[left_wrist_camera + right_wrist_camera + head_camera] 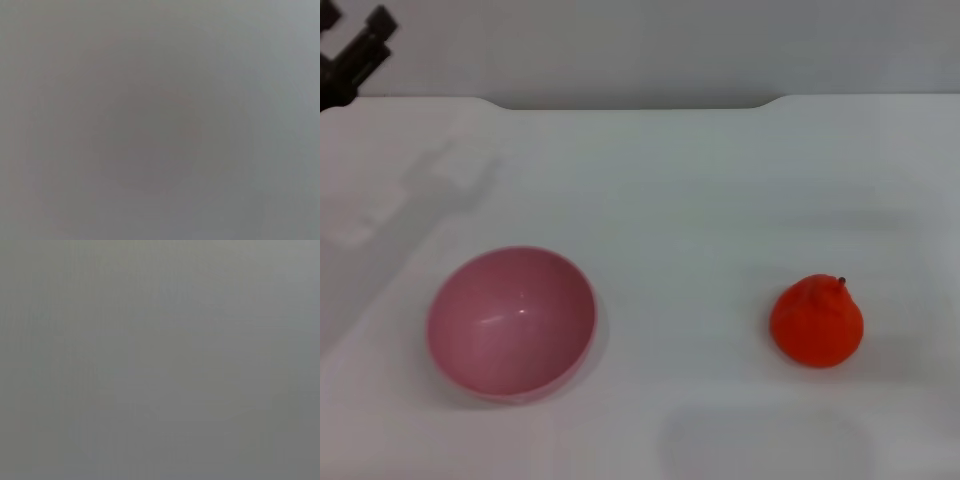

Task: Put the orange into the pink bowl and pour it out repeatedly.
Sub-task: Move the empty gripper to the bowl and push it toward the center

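On the white bench (680,190) there are two things in all: one pink bowl (511,322) and one orange (817,321). The pink bowl stands toward the robot's left and near the front edge, mouth tipped a little toward the camera so that its glossy inside shows, and nothing lies in it. The orange sits well apart from it, toward the robot's right at about the same depth, resting directly on the bench with its pointed top and tiny dark stem turned up and slightly to the right. It is smaller than the bowl and touches nothing else. Bare bench surface lies between the two. At the far left corner of the head view one dark gripper (358,52) shows only in part, raised above the far edge of the bench and well away from both the bowl and the orange; this is the left gripper, and a faint shadow of it falls on the bench below and to its right. Its jaws are apart, though the frame edge cuts it off. The right gripper does not appear in the head view. Both wrist views show only a plain, featureless grey field, with no fingers, bowl or fruit to be made out.
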`<control>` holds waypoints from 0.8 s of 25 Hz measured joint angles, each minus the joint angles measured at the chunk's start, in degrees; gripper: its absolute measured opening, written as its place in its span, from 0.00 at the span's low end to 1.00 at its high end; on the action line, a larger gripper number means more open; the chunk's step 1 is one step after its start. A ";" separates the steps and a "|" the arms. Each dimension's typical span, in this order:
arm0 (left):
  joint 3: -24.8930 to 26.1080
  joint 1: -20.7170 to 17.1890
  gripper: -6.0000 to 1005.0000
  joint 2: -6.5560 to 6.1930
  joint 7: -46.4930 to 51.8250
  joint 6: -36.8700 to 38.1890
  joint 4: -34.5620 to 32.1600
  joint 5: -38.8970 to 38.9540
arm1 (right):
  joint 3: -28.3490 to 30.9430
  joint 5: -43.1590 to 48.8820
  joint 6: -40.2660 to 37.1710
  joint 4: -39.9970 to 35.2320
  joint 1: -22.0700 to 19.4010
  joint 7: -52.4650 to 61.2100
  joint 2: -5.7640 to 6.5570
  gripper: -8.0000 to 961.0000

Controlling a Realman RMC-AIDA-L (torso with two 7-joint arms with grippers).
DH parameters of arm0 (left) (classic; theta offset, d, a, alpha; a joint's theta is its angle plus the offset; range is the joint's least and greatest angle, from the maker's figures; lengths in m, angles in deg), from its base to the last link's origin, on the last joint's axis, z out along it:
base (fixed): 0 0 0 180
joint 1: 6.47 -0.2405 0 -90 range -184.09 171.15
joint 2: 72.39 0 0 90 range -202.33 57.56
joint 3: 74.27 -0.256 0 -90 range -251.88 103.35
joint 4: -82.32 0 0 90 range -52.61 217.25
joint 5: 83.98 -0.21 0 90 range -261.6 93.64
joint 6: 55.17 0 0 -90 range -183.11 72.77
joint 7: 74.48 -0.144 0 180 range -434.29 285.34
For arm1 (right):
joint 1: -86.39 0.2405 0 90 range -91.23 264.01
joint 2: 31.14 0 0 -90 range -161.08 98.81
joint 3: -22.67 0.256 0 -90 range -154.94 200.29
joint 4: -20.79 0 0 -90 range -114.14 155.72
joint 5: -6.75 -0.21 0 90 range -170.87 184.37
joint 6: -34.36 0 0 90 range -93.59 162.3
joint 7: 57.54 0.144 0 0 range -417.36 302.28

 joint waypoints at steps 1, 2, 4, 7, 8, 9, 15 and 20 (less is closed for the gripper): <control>-0.60 -0.29 0.79 -0.92 5.11 -0.49 -2.72 -3.15 | 0.00 0.00 0.00 0.00 0.04 0.08 0.01 0.68; -0.97 -0.43 0.79 -2.17 11.90 -0.75 -6.11 -7.25 | 0.00 0.00 0.00 0.00 0.08 0.24 0.05 0.68; -1.06 0.09 0.79 -4.50 24.15 -0.27 -11.01 -14.77 | 0.00 0.00 0.00 0.00 0.16 0.50 0.07 0.68; -0.75 1.36 0.79 -7.54 39.80 2.20 -17.32 -25.81 | 0.01 0.00 0.00 0.00 0.26 0.56 0.08 0.68; -0.40 1.87 0.79 -8.33 45.69 3.76 -19.98 -30.50 | 0.00 0.00 0.00 0.00 0.29 0.56 0.08 0.68; 0.08 2.24 0.79 -8.77 50.30 4.99 -22.31 -34.61 | 0.00 0.00 0.00 0.00 0.28 0.57 0.08 0.68; 5.25 4.68 0.79 -8.70 72.67 14.88 -38.19 -61.20 | 0.01 0.00 0.27 0.00 0.28 0.58 0.18 0.68; 6.37 4.65 0.79 -4.38 82.51 21.95 -52.26 -78.34 | 0.00 0.00 1.01 0.00 0.37 0.58 0.18 0.68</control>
